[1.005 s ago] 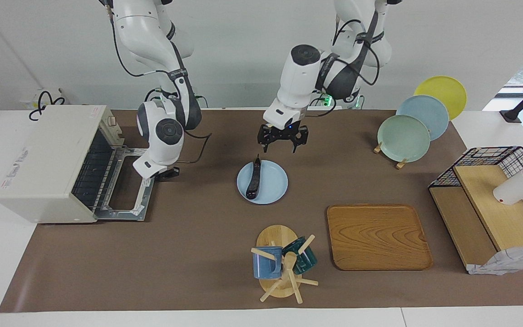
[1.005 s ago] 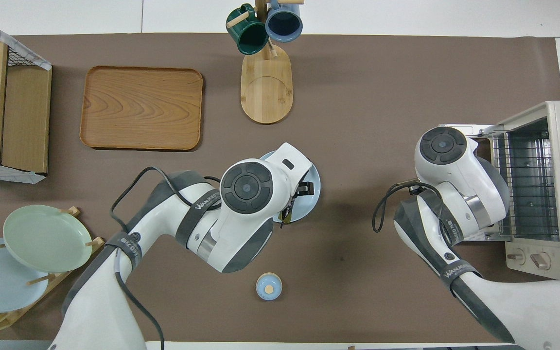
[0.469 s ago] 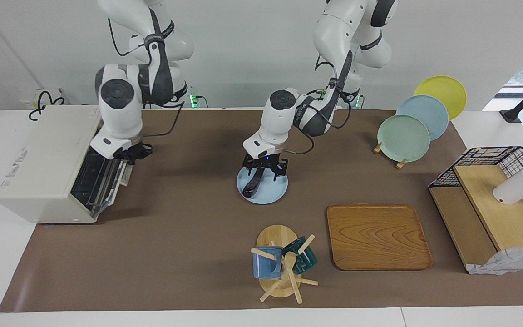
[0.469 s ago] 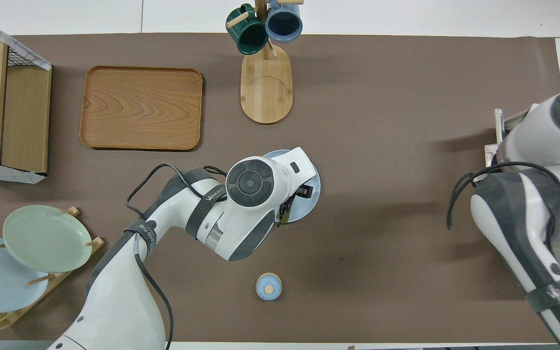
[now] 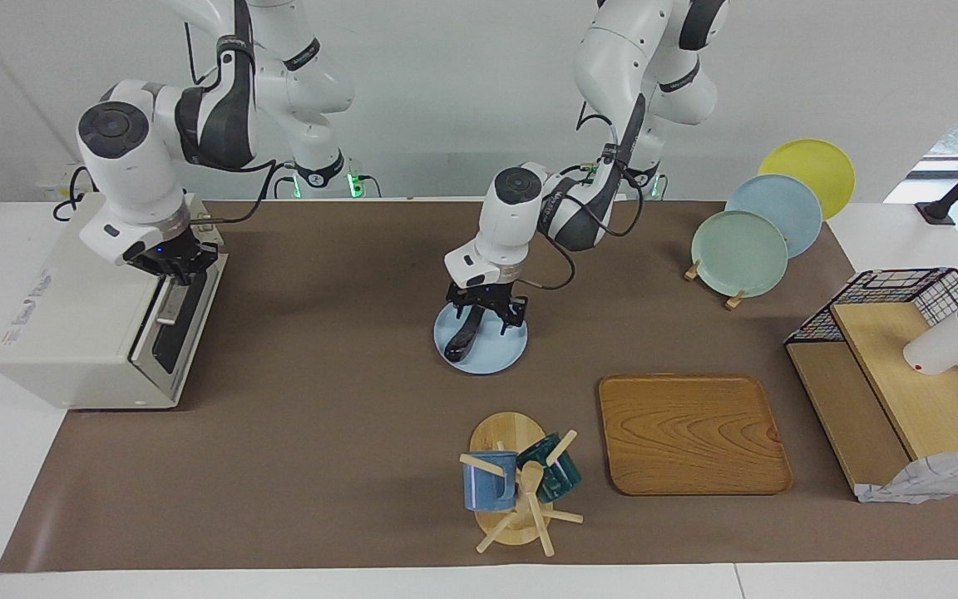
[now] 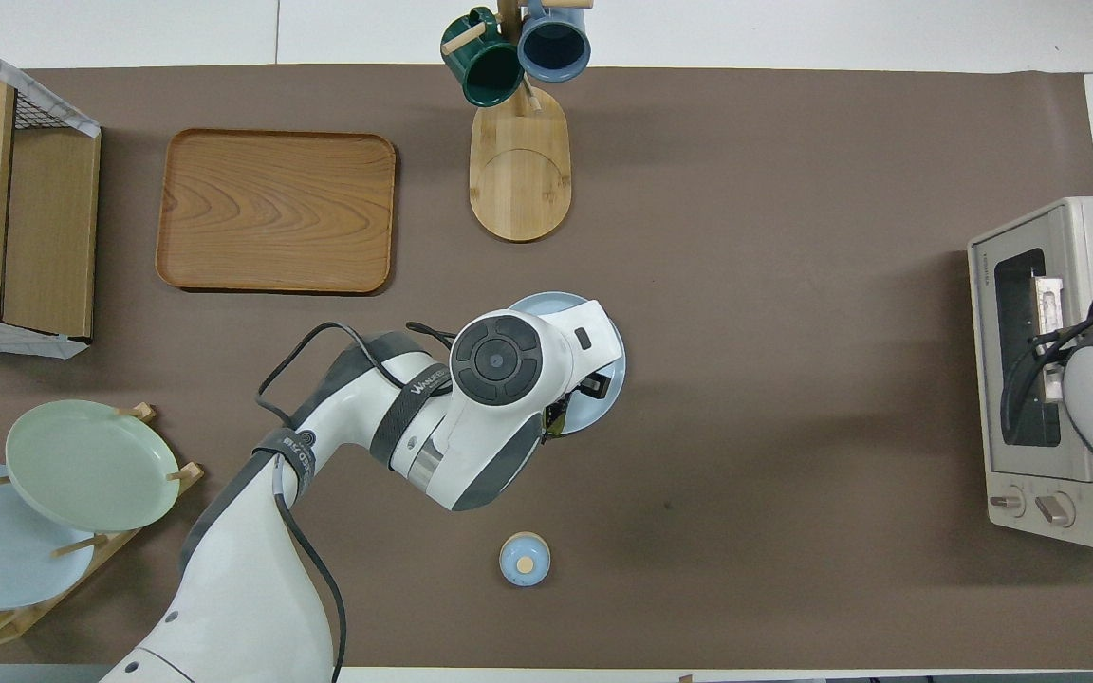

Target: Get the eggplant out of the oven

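Observation:
The eggplant (image 5: 461, 341) lies dark and glossy on a light blue plate (image 5: 502, 348) in the middle of the brown mat. My left gripper (image 5: 484, 314) is down on its stem end and open around it. In the overhead view the left arm covers most of the plate (image 6: 615, 372), and the eggplant cannot be made out there. The off-white oven (image 5: 71, 308) stands at the right arm's end of the table with its dark glass door shut; it also shows in the overhead view (image 6: 1083, 237). My right gripper (image 5: 171, 259) is at the top edge of the door, by the handle.
A wooden mug tree (image 5: 520, 491) with a blue and a green mug and a wooden tray (image 5: 691, 433) stand farther from the robots than the plate. A plate rack (image 5: 741, 254) and a wire basket (image 5: 895, 291) stand at the left arm's end. A small blue cap (image 6: 525, 560) lies nearer to the robots.
The right gripper swung the open oven door up until it shut. The left gripper came down from above the plate onto the eggplant's stem end, and the eggplant turned slightly.

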Action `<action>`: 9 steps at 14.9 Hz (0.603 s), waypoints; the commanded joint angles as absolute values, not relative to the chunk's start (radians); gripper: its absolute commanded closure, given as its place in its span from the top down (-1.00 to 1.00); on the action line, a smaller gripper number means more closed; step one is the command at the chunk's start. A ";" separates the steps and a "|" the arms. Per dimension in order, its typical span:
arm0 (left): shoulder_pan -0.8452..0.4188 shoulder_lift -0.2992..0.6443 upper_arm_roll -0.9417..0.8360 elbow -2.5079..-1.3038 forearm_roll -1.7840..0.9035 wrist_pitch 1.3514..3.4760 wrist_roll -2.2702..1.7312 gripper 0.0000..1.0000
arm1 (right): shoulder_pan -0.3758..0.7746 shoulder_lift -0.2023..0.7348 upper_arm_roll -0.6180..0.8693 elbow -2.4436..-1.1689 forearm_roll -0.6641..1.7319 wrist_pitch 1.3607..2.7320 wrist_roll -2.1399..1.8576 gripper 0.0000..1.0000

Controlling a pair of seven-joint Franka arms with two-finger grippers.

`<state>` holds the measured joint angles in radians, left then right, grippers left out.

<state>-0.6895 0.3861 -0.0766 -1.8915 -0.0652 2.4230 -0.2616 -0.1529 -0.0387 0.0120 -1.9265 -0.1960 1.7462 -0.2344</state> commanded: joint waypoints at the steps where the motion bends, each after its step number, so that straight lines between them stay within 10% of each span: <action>1: -0.698 0.391 -0.069 -1.893 -0.081 2.431 -0.245 0.39 | -0.166 -0.049 0.008 -1.749 -0.109 1.565 -0.267 -0.27; 3: -0.698 0.391 -0.069 -1.893 -0.081 2.431 -0.274 -0.19 | -0.164 -0.038 0.009 -1.680 -0.088 1.537 -0.267 -0.16; 5: -0.696 0.391 -0.069 -1.888 -0.083 2.430 -0.276 -1.00 | -0.157 -0.021 0.009 -1.658 -0.026 1.546 -0.258 0.53; 6: -0.695 0.391 -0.071 -1.884 -0.084 2.425 -0.278 -1.00 | -0.152 -0.028 0.015 -1.657 -0.022 1.540 -0.233 1.00; 9: -0.675 0.376 -0.071 -1.882 -0.086 2.398 -0.273 -1.00 | -0.129 -0.037 0.020 -1.661 -0.023 1.540 -0.193 1.00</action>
